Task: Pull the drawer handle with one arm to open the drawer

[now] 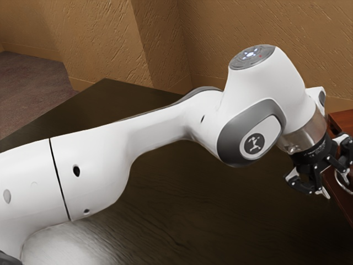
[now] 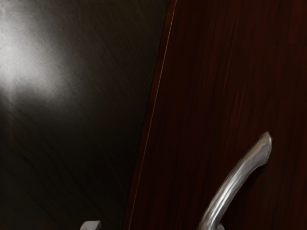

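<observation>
Franka arm [image 1: 165, 143] is stretched across the dark table [image 1: 182, 215] toward the exterior view's right. Gripper [image 1: 317, 185] is seen at the edge of the reddish-brown drawer [image 1: 341, 124], jaws spread wide, nothing clamped. In the wrist view the drawer front [image 2: 230, 86] is seen just ahead of the jaws, its edge running beside the table top [image 2: 72, 143]. Curved silver handle [image 2: 238, 179] is mounted on that front, close to the jaws; contact cannot be told.
</observation>
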